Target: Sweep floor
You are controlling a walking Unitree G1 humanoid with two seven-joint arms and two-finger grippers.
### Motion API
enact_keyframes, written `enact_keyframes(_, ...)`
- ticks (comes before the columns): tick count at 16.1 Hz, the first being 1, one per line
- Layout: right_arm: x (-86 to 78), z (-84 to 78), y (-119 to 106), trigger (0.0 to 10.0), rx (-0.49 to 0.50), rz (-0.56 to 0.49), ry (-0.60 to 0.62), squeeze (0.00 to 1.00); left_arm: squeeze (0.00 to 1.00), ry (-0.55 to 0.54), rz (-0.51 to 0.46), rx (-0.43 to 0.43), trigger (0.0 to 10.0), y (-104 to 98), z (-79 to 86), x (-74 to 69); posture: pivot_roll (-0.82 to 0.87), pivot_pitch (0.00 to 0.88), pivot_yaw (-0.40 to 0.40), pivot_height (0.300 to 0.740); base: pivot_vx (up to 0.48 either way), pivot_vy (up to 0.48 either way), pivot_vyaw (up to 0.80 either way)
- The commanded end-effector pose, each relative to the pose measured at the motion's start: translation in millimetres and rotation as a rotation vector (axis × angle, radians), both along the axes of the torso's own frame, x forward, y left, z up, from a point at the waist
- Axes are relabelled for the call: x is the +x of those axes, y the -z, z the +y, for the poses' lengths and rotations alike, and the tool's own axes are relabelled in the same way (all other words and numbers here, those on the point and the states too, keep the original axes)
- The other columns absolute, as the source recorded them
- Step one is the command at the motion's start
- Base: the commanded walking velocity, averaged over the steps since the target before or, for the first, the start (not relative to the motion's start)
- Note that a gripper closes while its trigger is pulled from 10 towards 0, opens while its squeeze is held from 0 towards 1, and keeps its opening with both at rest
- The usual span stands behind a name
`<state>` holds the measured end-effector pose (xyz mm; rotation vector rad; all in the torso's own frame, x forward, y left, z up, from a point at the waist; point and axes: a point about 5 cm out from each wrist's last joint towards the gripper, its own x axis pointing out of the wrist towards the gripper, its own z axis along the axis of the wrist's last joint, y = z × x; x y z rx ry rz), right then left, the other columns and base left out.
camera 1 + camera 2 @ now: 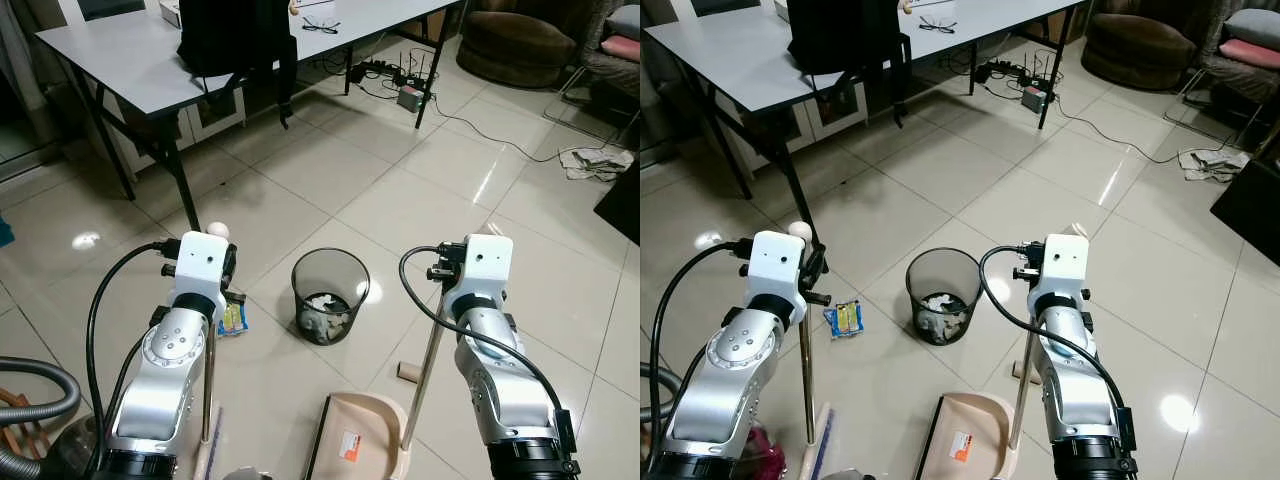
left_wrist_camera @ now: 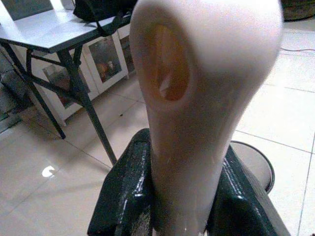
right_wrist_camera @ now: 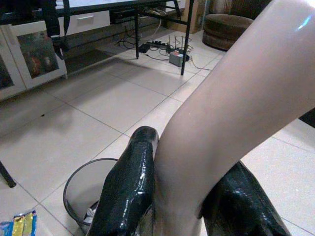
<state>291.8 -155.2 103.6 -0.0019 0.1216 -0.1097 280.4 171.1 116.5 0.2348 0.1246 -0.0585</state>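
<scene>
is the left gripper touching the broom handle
Touching. The left wrist view shows the left gripper with both black fingers pressed against the cream broom handle, no gap.

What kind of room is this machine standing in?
Probably a lived-in home room, part living room, part workspace: a tiled floor, a long grey table with glasses on it, a brown armchair and a mesh wastebasket.

Glossy pale tiles make up the floor point(image 1: 420, 200) — lamp glare shines off them. On it stands a black mesh wastebasket point(image 1: 330, 296); beside that, a smooth beige plastic dustpan point(image 1: 355, 438) with a metal pole point(image 1: 424, 375).
</scene>
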Motion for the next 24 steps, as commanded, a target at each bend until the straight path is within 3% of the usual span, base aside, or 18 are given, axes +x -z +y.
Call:
enact_keyframes(1, 0.0, -3.0, -5.6, 10.0, 0.000, -0.021, 0.013, 0.00, 0.00, 0.012, -0.029, 0.013, 10.0, -6.0, -2.2, 0.9, 0.02, 0.022, -0.015, 0.740, 0.000, 0.000, 0.00)
enact_keyframes(7, 0.0, -3.0, -5.6, 10.0, 0.000, -0.021, 0.013, 0.00, 0.00, 0.012, -0.029, 0.013, 10.0, -6.0, -2.2, 0.9, 0.02, 0.022, -0.015, 0.740, 0.000, 0.000, 0.00)
enact_keyframes(8, 2.0, -4.9, -11.0, 10.0, -0.003, -0.064, 0.001, 0.00, 0.00, 0.024, -0.067, -0.008, 10.0, -10.7, -5.6, 7.5, -0.01, 0.000, 0.032, 0.740, 0.000, 0.000, 0.00)
enact_keyframes(9, 3.9, -6.5, -19.9, 10.0, -0.012, -0.134, -0.022, 0.00, 0.00, 0.049, -0.115, -0.047, 10.0, -16.5, -11.0, 14.5, -0.01, 0.000, 0.033, 0.740, 0.000, 0.000, 0.00)
enact_keyframes(11, 4.6, -5.3, -25.4, 10.0, -0.026, -0.165, -0.035, 0.00, 0.00, 0.067, -0.126, -0.043, 10.0, -17.5, -13.5, 16.2, -0.02, 0.000, 0.040, 0.740, 0.000, 0.000, 0.00)
enact_keyframes(20, 2.9, -5.9, -26.2, 10.0, -0.030, -0.179, -0.038, 0.00, 0.00, 0.083, -0.153, -0.031, 10.0, -20.7, -15.7, 22.1, -0.03, 0.000, 0.038, 0.740, 0.000, 0.000, 0.00)
enact_keyframes(24, 3.2, -3.6, -25.3, 10.0, -0.036, -0.176, -0.057, 0.00, 0.00, 0.086, -0.162, -0.025, 10.0, -21.6, -17.7, 21.4, -0.03, 0.000, 0.029, 0.740, 0.000, -0.298, 0.00)
